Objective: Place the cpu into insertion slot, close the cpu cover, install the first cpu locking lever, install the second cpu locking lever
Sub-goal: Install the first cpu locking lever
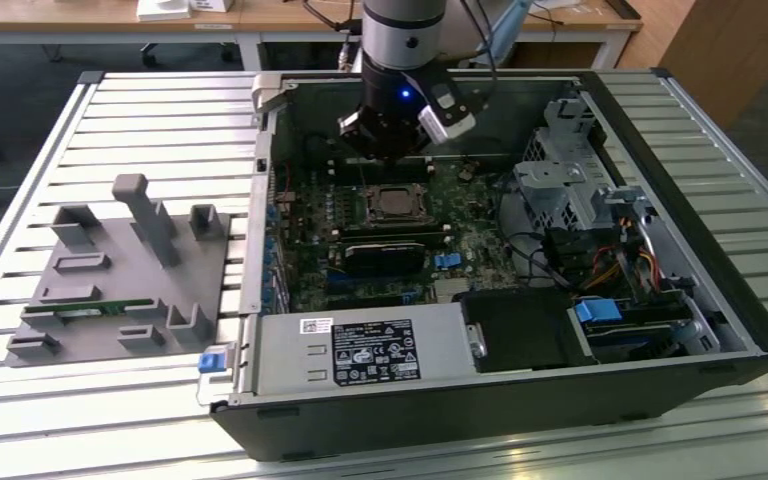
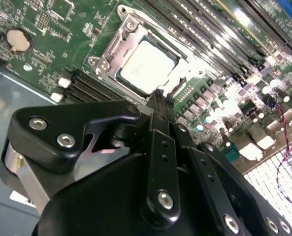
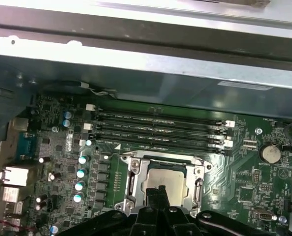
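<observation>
exterior view shows the single arm reaching down into an open black computer case (image 1: 704,300) that lies on a slatted metal table (image 1: 157,130), with a grey plastic fixture block (image 1: 117,270) well apart on the exterior view's left. the black two-fingered gripper (image 1: 387,155) hangs above the green circuit board (image 1: 307,215), just behind the socket area as that camera sees it. in both wrist views the gripper (image 2: 163,96) (image 3: 157,191) has its narrow fingers drawn together, tip against tip, and they point down at the near edge of the socket; whether the tips touch anything there cannot be told. the cpu (image 2: 148,66), a small flat square chip with a dull silver-grey metal top, sits inside the insertion slot (image 2: 173,49), a small square black socket set in the green board. the cpu cover (image 2: 111,49), a thin silvery metal square frame plate with a square window, lies flat around the chip, whose top shows through the window; the first wrist view gives the same arrangement, frame (image 3: 136,179) around chip (image 3: 168,179). whether either locking lever is latched cannot be made out. long narrow black memory slots (image 3: 160,130) run side by side just beyond the socket, and a round silver coin battery (image 3: 270,153) sits on the board near their end.
</observation>
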You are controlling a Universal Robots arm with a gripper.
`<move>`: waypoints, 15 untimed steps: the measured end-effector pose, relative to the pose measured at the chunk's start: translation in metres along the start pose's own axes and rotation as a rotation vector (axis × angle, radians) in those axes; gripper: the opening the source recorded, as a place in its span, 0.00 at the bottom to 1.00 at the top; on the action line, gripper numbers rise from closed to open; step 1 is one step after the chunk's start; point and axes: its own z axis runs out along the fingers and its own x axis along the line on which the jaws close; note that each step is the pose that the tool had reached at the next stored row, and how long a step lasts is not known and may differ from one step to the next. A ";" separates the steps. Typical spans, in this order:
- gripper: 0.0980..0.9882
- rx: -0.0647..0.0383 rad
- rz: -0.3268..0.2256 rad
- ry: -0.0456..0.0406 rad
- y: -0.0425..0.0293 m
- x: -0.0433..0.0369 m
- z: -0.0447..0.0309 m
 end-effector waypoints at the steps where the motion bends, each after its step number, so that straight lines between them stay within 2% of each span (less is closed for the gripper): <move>1: 0.01 0.000 0.005 -0.0002 0.0001 0.0011 0.0000; 10: 0.01 -0.001 0.018 -0.0013 0.0005 0.0050 -0.0016; 15: 0.01 -0.002 0.018 -0.0013 0.0010 0.0110 -0.0017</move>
